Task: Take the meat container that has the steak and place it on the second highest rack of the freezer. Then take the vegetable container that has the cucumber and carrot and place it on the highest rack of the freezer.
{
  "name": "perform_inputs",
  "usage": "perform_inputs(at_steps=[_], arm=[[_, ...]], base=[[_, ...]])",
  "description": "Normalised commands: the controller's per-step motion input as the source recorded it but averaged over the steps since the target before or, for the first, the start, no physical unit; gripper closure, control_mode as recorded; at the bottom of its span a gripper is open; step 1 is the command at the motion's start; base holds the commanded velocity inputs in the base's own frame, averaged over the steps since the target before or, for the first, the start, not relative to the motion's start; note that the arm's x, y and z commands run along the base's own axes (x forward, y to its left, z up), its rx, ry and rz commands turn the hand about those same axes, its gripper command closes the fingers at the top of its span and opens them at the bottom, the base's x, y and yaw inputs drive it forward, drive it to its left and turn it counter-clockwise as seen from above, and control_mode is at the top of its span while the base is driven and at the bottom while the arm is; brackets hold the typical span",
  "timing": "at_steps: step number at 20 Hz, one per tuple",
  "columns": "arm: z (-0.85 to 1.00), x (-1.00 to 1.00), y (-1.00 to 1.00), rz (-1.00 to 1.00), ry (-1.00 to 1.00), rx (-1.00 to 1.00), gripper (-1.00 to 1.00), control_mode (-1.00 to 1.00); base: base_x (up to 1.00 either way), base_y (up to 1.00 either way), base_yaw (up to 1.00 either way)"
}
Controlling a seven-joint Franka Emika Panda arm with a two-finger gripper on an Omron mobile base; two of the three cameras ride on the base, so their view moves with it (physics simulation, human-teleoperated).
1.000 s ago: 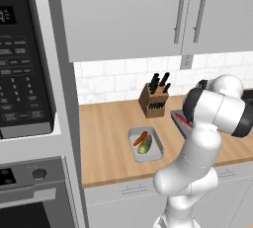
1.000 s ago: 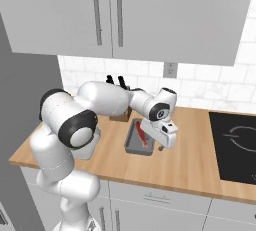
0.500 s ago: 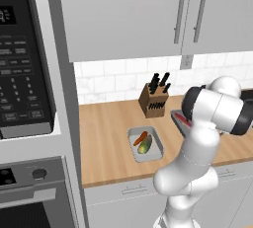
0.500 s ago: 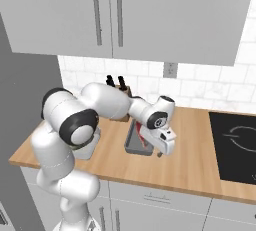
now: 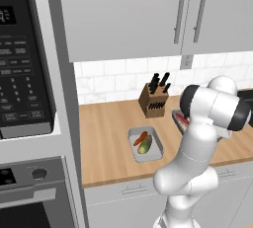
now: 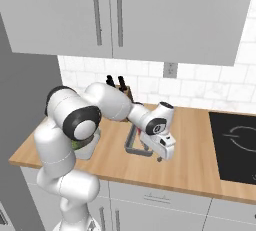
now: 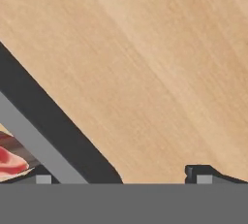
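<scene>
While the gripper (image 6: 161, 158) hangs low beside the meat tray (image 6: 132, 145), jaws spread over its rim, a knife block (image 5: 153, 101) stands behind on the counter (image 5: 106, 123).

Wooden counter (image 5: 108, 138), white tiled wall (image 6: 210, 92), grey upper cabinets (image 5: 128, 15) (bar handles), black oven (image 5: 20, 59)

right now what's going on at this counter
The arm has its end effector low at the right rim of the meat tray on the wooden counter. In the hand view the fingertips straddle the tray's dark rim, with the steak just inside; nothing is lifted yet. The veg tray, holding the carrot and cucumber, sits untouched nearby.
</scene>
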Motion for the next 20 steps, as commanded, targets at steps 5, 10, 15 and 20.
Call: perform_inputs(at_steps=[5, 10, 15, 20], arm=[[-0.10, 0.00, 0.00, 0.00, 0.00, 0.00, -1.00, -1.00], [0.00, 0.00, 0.00, 0.00, 0.00, 0.00, 1.00, -1.00], [0.00, 0.00, 0.00, 0.00, 0.00, 0.00, 1.00, -1.00], [0.00, 0.00, 0.00, 0.00, 0.00, 0.00, 1.00, -1.00]], base=[[0.00, 0.00, 0.00], [0.00, 0.00, 0.00], [0.00, 0.00, 0.00], [0.00, 0.00, 0.00]])
